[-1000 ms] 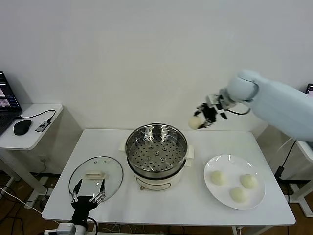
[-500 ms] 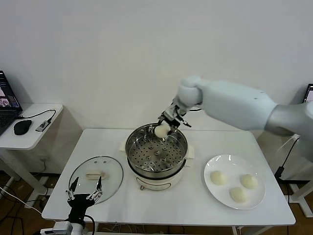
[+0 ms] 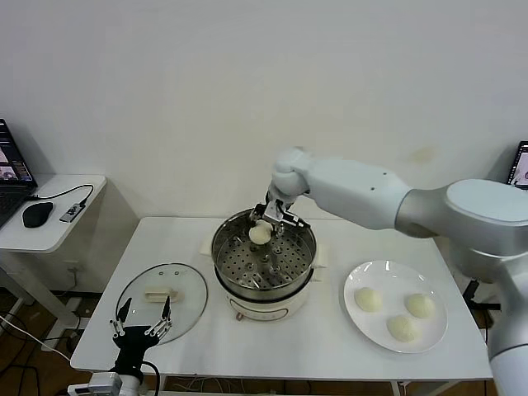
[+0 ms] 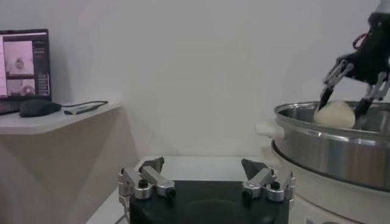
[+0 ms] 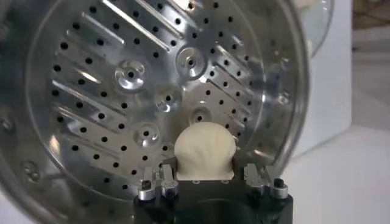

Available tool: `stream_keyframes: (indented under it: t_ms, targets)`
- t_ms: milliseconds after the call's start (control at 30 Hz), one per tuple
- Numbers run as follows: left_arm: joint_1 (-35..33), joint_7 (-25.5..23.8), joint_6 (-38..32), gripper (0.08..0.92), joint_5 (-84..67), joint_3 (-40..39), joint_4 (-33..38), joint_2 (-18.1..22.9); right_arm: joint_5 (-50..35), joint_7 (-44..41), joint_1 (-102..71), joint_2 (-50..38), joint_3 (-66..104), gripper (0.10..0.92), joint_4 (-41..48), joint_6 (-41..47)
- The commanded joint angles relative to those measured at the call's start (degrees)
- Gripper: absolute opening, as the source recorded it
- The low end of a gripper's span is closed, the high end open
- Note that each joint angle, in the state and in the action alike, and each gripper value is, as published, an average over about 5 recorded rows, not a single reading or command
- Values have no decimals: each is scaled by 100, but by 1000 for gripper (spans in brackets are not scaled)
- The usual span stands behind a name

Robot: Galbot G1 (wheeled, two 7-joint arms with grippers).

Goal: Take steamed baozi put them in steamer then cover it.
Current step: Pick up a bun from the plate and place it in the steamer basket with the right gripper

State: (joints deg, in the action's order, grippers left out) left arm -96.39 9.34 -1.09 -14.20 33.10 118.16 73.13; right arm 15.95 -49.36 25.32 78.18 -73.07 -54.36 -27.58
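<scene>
My right gripper (image 3: 266, 225) is shut on a cream-white baozi (image 3: 260, 234) and holds it over the far side of the steamer (image 3: 264, 256), just above the perforated tray (image 5: 146, 91). The right wrist view shows the baozi (image 5: 204, 151) pinched between the fingers. The left wrist view shows it too (image 4: 334, 114) above the steamer rim (image 4: 329, 143). Three more baozi (image 3: 369, 300) lie on the white plate (image 3: 436, 330) at the right. The glass cover (image 3: 161, 297) with its cream handle lies flat on the table at the left. My left gripper (image 3: 142, 326) is open at the table's front left, by the cover.
A side table (image 3: 49, 216) at the far left holds a laptop, a mouse (image 3: 37, 214) and a small device. The white work table (image 3: 280, 351) has bare surface in front of the steamer and between it and the plate.
My right gripper has carried the baozi leftward from right of the steamer to over its far side and lowered it toward the tray. The left gripper barely moved.
</scene>
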Motion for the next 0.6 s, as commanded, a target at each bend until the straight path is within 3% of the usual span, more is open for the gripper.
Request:
stream_keyframes:
  t_ms: [33, 167, 333, 467, 600]
  targets:
    - [4, -1, -3, 823, -6, -3, -5, -1, 695, 201, -207, 206, 9, 569, 367, -490]
    - [7, -1, -2, 823, -1, -5, 5, 8, 1001, 351, -287, 243, 97, 633, 531, -632]
    - [9, 2, -3, 823, 5, -7, 13, 15, 834, 419, -256, 133, 92, 770, 412, -631]
    - [4, 4, 3, 823, 10, -6, 56, 18, -55, 231, 48, -118, 49, 818, -21, -301]
    - [-9, 0, 25, 823, 25, -8, 140, 14, -1382, -263, 612, -568, -14, 822, -804, 838]
